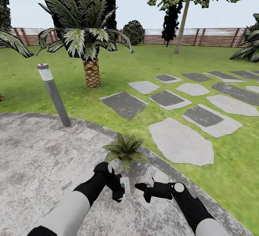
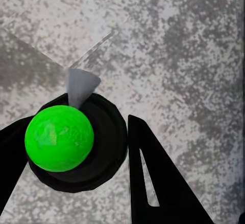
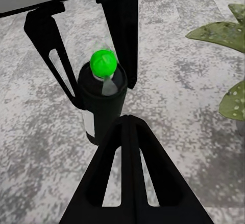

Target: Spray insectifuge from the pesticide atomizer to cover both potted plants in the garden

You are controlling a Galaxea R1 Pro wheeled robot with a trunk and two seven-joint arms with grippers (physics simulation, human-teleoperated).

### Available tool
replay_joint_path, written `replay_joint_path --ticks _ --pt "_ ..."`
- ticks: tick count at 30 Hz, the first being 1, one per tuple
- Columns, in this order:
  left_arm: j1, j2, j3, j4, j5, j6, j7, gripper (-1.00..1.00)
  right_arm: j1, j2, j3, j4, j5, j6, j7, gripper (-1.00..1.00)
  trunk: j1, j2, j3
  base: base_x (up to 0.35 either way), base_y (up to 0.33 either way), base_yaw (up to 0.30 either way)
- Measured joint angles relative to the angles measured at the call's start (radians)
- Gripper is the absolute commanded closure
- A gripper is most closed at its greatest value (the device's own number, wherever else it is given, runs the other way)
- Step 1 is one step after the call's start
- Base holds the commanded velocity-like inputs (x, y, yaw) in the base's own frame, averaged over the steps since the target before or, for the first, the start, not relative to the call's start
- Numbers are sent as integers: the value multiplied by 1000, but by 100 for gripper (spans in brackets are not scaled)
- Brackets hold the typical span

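Pesticide atomizer [image 1: 125, 188] grasped upright in left gripper [image 1: 120, 190], nozzle toward right gripper, potted plant [image 1: 125, 149] at twelve o'clock, presumably for spraying; right gripper [image 1: 144, 188] jaws closed alongside.

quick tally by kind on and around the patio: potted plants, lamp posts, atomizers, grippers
potted plant: 1
lamp post: 1
pesticide atomizer: 1, between the left gripper's fingers
grippers: 2, left gripper and right gripper
total: 5
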Motion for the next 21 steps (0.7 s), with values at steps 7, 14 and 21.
replay_joint_path --ticks 7,14,21 --pt "6 0 -2 1 15 -2 1 100 0 7 1 -2 0 -1 -1 100 0 0 0 0 0 0" --pt "6 0 -4 2 79 -6 1 100 0 14 1 -1 0 -1 -1 100 0 0 0 0 0 0" --pt "6 0 -5 3 102 -33 -1 100 0 14 1 0 0 0 -1 100 0 0 0 0 0 0"
